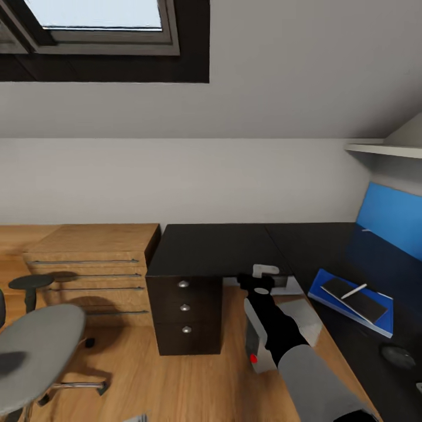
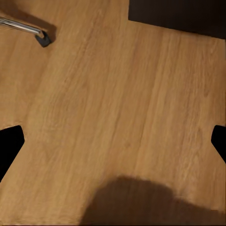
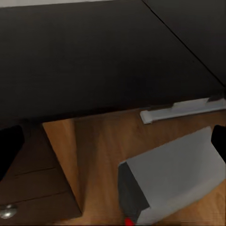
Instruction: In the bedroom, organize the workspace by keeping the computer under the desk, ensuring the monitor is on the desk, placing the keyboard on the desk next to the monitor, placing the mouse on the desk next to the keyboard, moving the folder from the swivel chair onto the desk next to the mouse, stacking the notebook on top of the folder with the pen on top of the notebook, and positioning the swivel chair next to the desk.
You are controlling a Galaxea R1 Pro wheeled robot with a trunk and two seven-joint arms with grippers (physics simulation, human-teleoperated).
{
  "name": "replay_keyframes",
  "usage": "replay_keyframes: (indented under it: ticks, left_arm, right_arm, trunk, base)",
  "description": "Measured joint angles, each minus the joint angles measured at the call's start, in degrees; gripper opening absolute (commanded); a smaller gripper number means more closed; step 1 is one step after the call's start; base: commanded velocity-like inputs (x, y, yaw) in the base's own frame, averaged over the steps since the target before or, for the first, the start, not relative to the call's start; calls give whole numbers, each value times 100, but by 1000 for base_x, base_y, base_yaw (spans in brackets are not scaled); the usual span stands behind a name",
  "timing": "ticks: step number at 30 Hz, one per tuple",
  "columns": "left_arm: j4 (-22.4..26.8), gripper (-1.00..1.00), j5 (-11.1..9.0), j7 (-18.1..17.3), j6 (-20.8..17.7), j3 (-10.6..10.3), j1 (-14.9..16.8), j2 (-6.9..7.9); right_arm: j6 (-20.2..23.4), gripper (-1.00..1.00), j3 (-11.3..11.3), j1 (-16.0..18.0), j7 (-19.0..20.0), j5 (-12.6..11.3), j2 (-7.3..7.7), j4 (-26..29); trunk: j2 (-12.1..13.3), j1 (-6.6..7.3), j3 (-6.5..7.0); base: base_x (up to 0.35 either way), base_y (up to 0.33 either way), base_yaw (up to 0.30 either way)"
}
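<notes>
Right pincer (image 1: pixel 265 280) open, computer (image 3: pixel 172 176) just below

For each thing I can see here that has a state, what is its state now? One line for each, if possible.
computer: on the floor, lying at the desk's edge, partly under it.
folder: flat on the desk.
notebook: stacked on the folder.
pen: lying on the notebook.
mouse: on the desk.
desk drawers: closed.
swivel chair: upright, apart from the desk.
right gripper: over the computer, fingers apart.

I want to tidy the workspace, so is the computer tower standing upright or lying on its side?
It looks tipped over: the computer lies with a broad grey side up on the wooden floor, partly under the desk.
</notes>
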State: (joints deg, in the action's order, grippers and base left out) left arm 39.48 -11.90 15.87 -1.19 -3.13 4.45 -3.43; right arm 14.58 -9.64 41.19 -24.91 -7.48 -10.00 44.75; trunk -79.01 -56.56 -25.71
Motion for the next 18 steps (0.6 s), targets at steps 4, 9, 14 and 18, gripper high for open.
replay_keyframes:
  ticks: [4, 9, 14, 18]
  left_arm:
    - [-1, 100, 0, 5, 0, 1, -1, 2]
    - [-2, 100, 0, 16, -2, 4, 1, 12]
    - [-2, 100, 1, 19, 2, 13, 1, 48]
    - [-1, 100, -4, 20, 6, 17, 0, 61]
  right_arm:
    - [-7, 100, -27, 0, -120, -13, 0, -8]
    - [-9, 100, -40, -11, -186, -34, 0, -60]
    - [-155, 100, -40, -149, -174, -34, 0, -411]
    - [-1014, 100, -70, -356, -136, -11, 0, -1433]
  trunk:
    - [0, 0, 0]
    - [0, 0, 0]
    - [0, 1, 0]
    - [0, 3, -1]
  base:
    - [-330, -10, 254]
    - [-332, -3, 106]
    - [-293, -1, 26]
    - [-75, 0, 5]
